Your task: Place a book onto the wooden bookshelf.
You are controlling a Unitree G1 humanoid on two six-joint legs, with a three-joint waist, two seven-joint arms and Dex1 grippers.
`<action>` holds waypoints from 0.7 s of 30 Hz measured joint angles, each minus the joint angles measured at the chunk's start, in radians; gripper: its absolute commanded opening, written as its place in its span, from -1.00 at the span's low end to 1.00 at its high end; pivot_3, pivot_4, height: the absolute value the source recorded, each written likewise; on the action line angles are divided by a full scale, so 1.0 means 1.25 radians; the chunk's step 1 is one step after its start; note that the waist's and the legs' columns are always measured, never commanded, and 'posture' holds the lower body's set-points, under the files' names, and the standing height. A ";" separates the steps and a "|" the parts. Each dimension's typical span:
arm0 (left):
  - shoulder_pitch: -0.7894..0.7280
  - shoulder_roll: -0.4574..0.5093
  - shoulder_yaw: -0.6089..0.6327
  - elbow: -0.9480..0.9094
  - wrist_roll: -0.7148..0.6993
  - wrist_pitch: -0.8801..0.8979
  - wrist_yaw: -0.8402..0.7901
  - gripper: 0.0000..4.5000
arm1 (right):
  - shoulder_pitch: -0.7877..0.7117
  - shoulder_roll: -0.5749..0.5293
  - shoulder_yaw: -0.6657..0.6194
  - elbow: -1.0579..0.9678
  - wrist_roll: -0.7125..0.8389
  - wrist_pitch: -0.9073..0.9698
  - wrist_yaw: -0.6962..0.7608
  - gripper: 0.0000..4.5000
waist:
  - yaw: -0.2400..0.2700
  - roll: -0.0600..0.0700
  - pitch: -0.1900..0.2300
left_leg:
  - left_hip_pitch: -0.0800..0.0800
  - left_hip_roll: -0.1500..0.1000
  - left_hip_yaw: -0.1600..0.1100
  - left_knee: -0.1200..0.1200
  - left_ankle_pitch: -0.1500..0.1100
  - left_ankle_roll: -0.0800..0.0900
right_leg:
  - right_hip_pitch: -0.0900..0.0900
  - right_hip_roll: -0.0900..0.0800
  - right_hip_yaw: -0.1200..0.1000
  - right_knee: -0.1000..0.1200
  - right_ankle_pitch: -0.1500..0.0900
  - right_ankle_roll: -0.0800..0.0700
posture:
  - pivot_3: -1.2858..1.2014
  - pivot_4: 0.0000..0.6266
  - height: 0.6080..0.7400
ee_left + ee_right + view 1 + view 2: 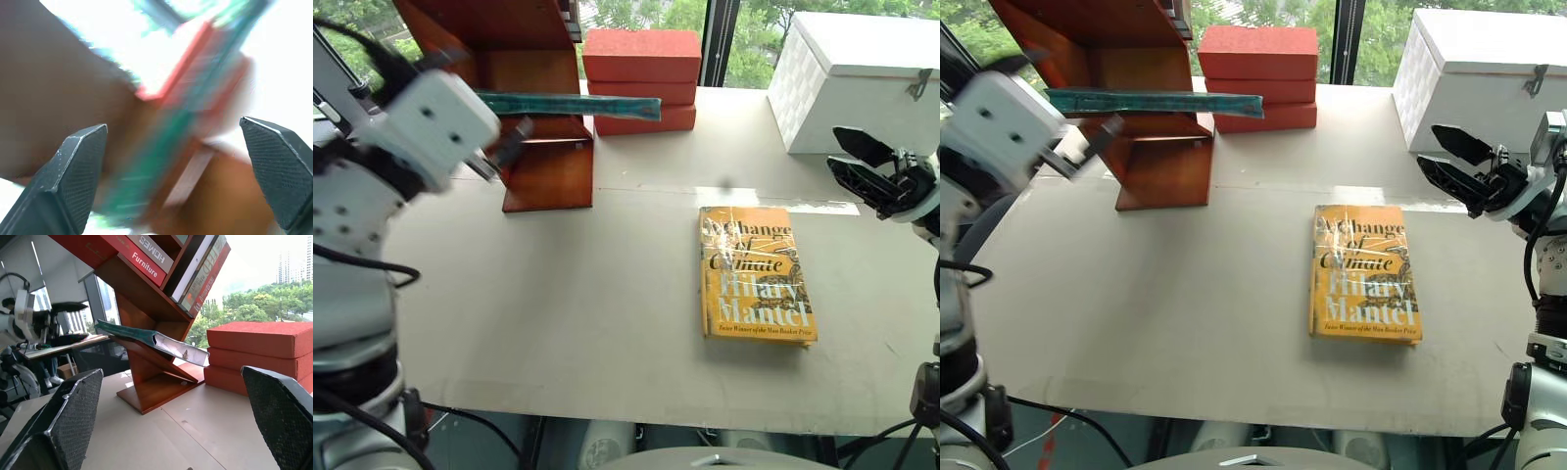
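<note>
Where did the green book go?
The book lies flat on a low shelf of the wooden bookshelf, at the table's far left, with one end sticking out in front of the red bricks.

Wooden bookshelf cut off at top edge, upper left. Left gripper motion-blurred. White box cropped, upper right.
</note>
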 measured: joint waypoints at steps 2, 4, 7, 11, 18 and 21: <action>0.014 -0.031 -0.006 -0.010 -0.045 0.016 0.001 0.76 | 0.007 -0.003 -0.006 -0.001 0.000 0.002 -0.003 1.00 | 0.000 -0.002 0.001 | 0.000 0.000 -0.001 0.000 0.000 0.000 | 0.000 0.000 -0.001 0.000 0.000 0.000 | 0.03 -0.52 0.67; 0.026 -0.156 0.012 -0.026 -0.100 0.028 0.074 0.49 | 0.016 -0.008 -0.016 -0.014 0.001 0.003 -0.010 1.00 | 0.001 0.004 -0.002 | 0.002 -0.001 0.000 0.000 0.000 0.000 | 0.003 -0.001 0.000 -0.002 0.001 -0.001 | 0.03 -0.52 0.67; 0.054 -0.271 -0.070 0.060 -0.086 -0.027 0.166 -0.07 | 0.019 -0.010 -0.017 -0.032 0.002 0.004 -0.018 1.00 | 0.008 0.002 -0.001 | 0.002 -0.001 -0.001 0.000 0.000 0.000 | 0.003 0.000 -0.001 -0.001 0.001 -0.001 | 0.03 -0.52 0.67; -0.021 -0.372 -0.180 0.286 -0.037 -0.217 0.218 -0.87 | 0.030 -0.011 -0.019 -0.050 0.003 0.006 -0.030 1.00 | 0.020 0.003 -0.002 | 0.002 -0.001 -0.002 0.002 0.001 0.000 | 0.003 0.001 -0.002 0.000 0.002 -0.003 | 0.03 -0.52 0.67; -0.238 -0.481 -0.294 0.795 0.067 -0.547 0.319 -0.99 | 0.032 -0.012 -0.019 -0.072 0.016 0.016 -0.043 1.00 | 0.015 0.002 -0.002 | 0.000 -0.001 -0.001 0.003 0.000 0.001 | 0.002 0.000 -0.002 -0.001 0.003 -0.001 | 0.03 -0.52 0.67; -0.348 -0.498 -0.303 0.959 0.127 -0.645 0.424 -0.99 | 0.032 -0.016 -0.021 -0.076 0.019 0.020 -0.050 1.00 | 0.015 0.002 -0.002 | -0.001 -0.001 -0.001 0.003 0.000 0.001 | 0.002 0.000 -0.003 -0.002 0.003 -0.001 | 0.03 -0.52 0.67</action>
